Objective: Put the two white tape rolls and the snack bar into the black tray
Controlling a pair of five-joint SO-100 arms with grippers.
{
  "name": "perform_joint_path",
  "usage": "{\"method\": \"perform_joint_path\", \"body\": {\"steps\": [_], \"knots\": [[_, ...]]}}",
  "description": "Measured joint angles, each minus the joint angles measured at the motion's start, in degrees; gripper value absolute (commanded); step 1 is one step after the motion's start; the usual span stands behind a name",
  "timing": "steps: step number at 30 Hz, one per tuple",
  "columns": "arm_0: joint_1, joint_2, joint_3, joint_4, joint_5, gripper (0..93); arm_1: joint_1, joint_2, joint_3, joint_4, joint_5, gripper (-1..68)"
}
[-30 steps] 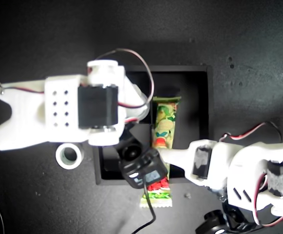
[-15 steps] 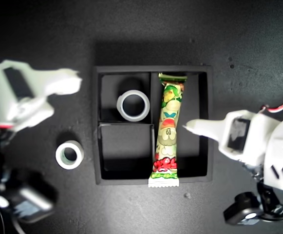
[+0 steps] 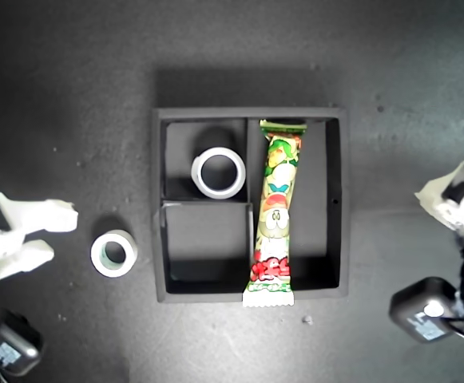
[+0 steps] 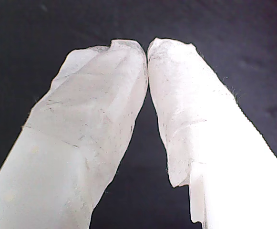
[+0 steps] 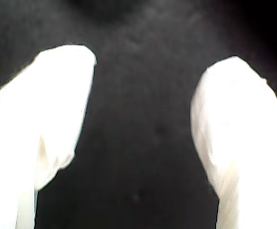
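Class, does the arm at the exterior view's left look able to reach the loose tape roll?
Probably yes: the tape roll lies outside the black tray near its gripper, nothing between.

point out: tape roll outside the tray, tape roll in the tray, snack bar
tape roll outside the tray (image 3: pixel 99 261): exterior view, on its white rim.
tape roll in the tray (image 3: pixel 200 185): exterior view, on its rim.
snack bar (image 3: pixel 275 209): exterior view, on the wrapper's middle.

first pincer: tips touching, empty | second pincer: spread, empty
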Motion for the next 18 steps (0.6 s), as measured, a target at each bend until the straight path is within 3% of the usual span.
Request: {"method": "perform_joint_path", "body": {"steps": [7,18], "knots": [[2.72,-12.13,0.79,-11.60,-1.32,17.2,-4.39,5.54,9.49,0.00,6.50,-0.1],[7.56,-23.99,0.70,-17.49,-4.39,17.0,-5.98,8.70,17.49,-4.04,11.16,-0.1]]}}
